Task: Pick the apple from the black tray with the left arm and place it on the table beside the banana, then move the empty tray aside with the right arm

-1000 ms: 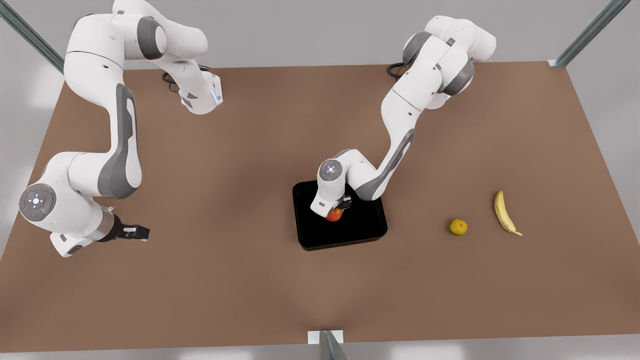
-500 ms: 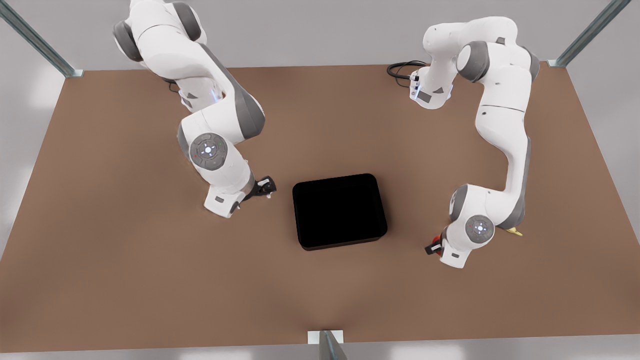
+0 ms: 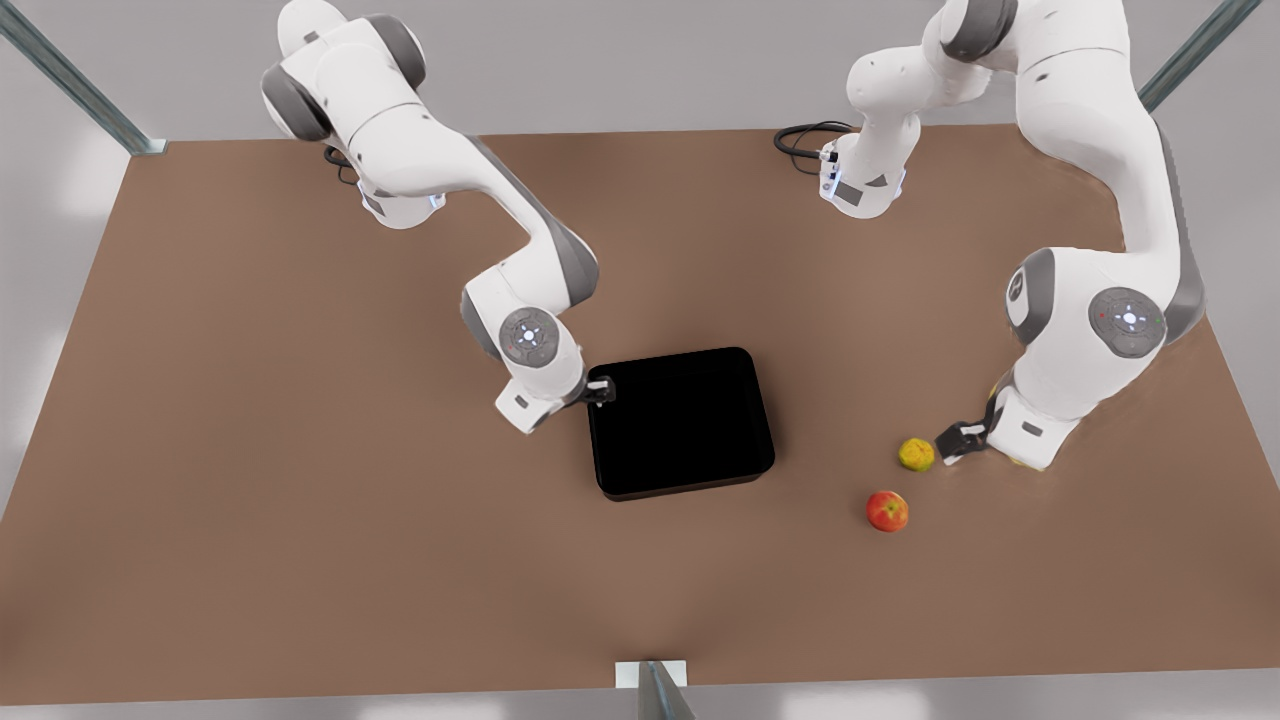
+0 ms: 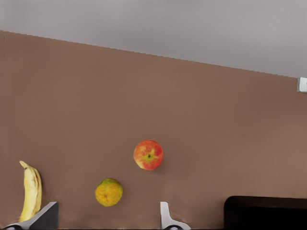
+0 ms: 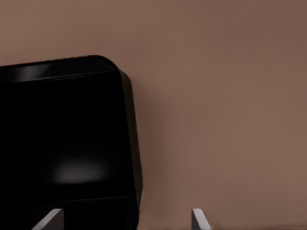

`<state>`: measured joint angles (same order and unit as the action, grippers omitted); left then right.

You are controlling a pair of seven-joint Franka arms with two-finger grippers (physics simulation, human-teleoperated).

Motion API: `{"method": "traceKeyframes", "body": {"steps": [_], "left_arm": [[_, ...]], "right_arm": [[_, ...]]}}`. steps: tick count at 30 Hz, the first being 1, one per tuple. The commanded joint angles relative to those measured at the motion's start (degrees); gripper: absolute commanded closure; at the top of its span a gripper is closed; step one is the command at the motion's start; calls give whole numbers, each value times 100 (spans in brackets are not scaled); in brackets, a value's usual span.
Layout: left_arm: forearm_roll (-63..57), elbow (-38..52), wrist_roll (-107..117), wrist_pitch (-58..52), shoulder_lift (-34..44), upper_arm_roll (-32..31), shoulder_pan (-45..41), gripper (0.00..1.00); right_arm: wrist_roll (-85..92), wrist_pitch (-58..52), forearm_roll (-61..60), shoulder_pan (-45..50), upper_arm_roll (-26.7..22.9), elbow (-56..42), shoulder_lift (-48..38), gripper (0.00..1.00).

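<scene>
On the table (image 3: pixel 300 500), the apple (image 3: pixel 887 511) lies near the open left claw (image 3: pixel 952 441).

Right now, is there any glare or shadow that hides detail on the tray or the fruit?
Front view: the black tray renders as flat black, its inner floor unreadable; the apple is evenly lit with only a faint shadow. Right wrist view: a soft highlight sits on the tray floor and a sheen along its rim. Left wrist view: apple, banana and table show no glare.
</scene>
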<state>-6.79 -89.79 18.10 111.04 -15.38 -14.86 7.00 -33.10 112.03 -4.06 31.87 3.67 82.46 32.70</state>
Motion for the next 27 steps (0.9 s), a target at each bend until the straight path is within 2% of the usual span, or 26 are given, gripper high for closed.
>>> {"method": "traceKeyframes", "body": {"steps": [1, 2, 5, 15, 27], "left_arm": [[398, -426, -1635, -346, 396, -8, 65, 0], [389, -83, -1520, -372, 238, -17, 30, 0], [389, -83, -1520, -381, 150, -8, 74, 0], [345, -144, -1520, -381, 123, -17, 65, 0], [345, -179, -1520, -390, 132, -8, 65, 0]], "right_arm": [[-1594, 1295, 2, 21, 3, 420, -150, 1], [-1541, 1295, 11, 30, 73, 421, -150, 1], [-873, 1321, -33, 21, 99, 421, -97, 1], [-144, 2710, -7, 30, 134, 754, 465, 0], [1139, 3272, -16, 12, 134, 983, 852, 2]]}}
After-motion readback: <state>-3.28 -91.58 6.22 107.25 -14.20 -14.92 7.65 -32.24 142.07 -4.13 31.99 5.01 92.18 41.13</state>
